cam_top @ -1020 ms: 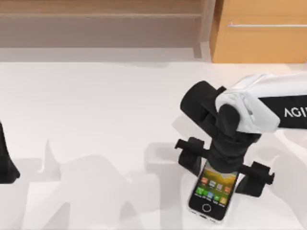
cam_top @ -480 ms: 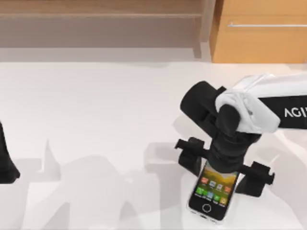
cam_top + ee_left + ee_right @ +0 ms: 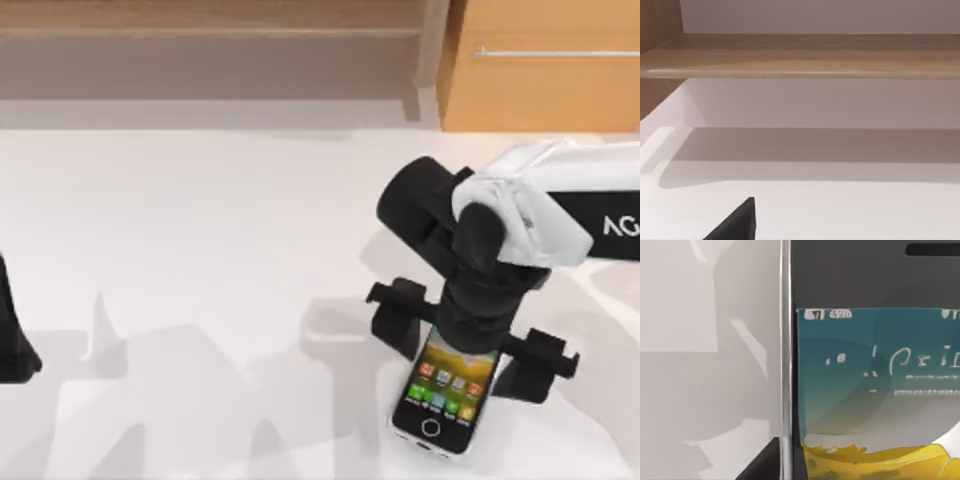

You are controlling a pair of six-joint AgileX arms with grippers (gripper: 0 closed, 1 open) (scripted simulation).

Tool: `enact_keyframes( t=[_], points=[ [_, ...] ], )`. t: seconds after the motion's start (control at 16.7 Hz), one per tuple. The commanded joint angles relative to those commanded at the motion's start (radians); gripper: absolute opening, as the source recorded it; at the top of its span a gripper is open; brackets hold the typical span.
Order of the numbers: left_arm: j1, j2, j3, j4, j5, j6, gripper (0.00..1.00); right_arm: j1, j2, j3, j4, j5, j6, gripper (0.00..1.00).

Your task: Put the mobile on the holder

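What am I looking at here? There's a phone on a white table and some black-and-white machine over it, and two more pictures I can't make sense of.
These are three camera views of one moment in a computer-rendered scene. The top view looks down on a white table with two robot arms. The right arm reaches in from the right; its right gripper, a two-finger claw, hangs over the phone with a black finger on either side of it. The phone lies face up with app icons and a round button showing; whether the fingers pinch it yet I cannot tell. The right wrist view comes from a camera on that arm, so the phone's screen looks huge. The left arm sits idle at the table's left edge; its left gripper is the dark tip in the left wrist view, facing a wooden shelf.
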Motion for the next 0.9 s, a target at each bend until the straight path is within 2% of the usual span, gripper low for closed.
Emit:
enact_keyframes(
  t=[0.48, 0.66, 0.9],
  points=[
    [0.0, 0.0, 0.0, 0.0, 0.0, 0.0, 1.0, -0.014, -0.029, 0.023, -0.001, -0.015, -0.017, 0.0],
    [0.0, 0.0, 0.0, 0.0, 0.0, 0.0, 1.0, -0.075, -0.105, 0.038, 0.036, -0.073, -0.089, 0.0],
    [0.0, 0.0, 0.0, 0.0, 0.0, 0.0, 1.0, -0.222, -0.24, 0.007, 0.113, -0.196, -0.256, 0.0]
  ],
)
